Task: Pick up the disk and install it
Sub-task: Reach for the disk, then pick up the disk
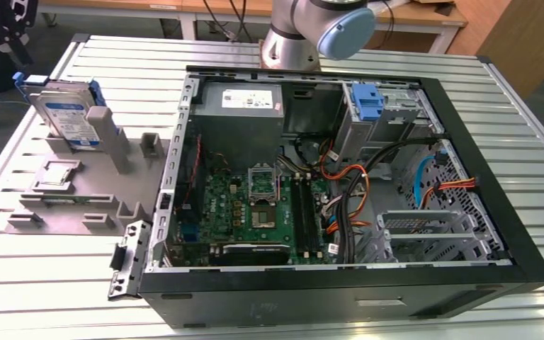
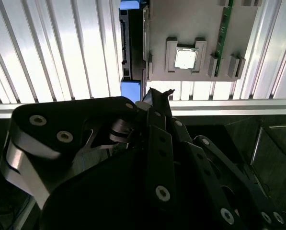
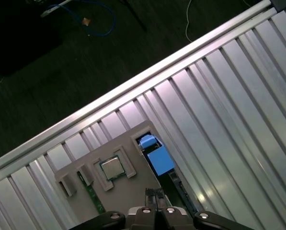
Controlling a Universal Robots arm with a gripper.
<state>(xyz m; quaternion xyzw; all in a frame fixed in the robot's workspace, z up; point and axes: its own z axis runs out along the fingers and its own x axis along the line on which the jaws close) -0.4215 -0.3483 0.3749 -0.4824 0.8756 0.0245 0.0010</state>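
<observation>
At the exterior view's left, on the ribbed metal surface (image 1: 26,283), the disk (image 1: 69,117) stands upright on its edge in a slot at the far end of a grey holder block (image 1: 74,202). Its white and blue label faces the camera, and its blue carrier frames it. It sits untouched, close to the arm's claw. A small square processor chip (image 1: 57,173) lies flat in a recess of the same block, nearer the camera than the disk.

Toward the middle, just beside the block, an open black computer case (image 1: 499,234) lies on its side. Its green motherboard (image 1: 253,202) is exposed, with bundled orange and black cables to the exterior view's right of it. The robot arm (image 1: 319,28) rises behind the case at the frame's upper middle. In the case's upper right corner, a lone blue bracket (image 1: 367,103) sits in a metal drive bay.

In the first wrist view, the claw (image 3: 154,193) hangs high above the holder block, its two fingers drawn together with nothing between them. Below it the disk (image 3: 158,157) shows edge-on, blue carrier uppermost, beside the processor chip. In the second wrist view the claw (image 2: 156,93) points toward the blue end of the disk (image 2: 132,48), clear of it.
</observation>
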